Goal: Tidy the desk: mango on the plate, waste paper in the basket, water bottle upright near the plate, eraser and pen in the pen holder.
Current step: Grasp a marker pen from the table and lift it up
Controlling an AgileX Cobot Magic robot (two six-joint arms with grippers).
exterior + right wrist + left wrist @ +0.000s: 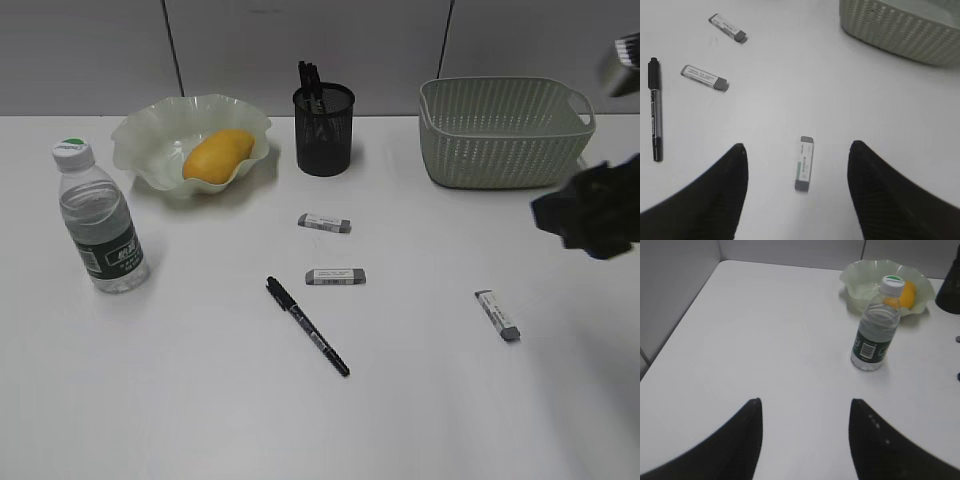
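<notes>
The mango (218,155) lies in the plate (140,140). Left of the plate, the water bottle (100,220) stands upright. Three erasers (324,222) (335,276) (497,314) and a black pen (307,326) lie loose on the desk. The pen holder (323,128) holds black pens. No waste paper shows. My right gripper (798,145) hangs open above the rightmost eraser (804,163), which lies between its fingers in the right wrist view, untouched. My left gripper (805,405) is open and empty over bare desk, short of the bottle (875,330).
The basket (503,130) stands at the back right, near my right arm (590,210). A grey partition wall runs along the desk's far edge. In the left wrist view the desk's left edge meets a side wall.
</notes>
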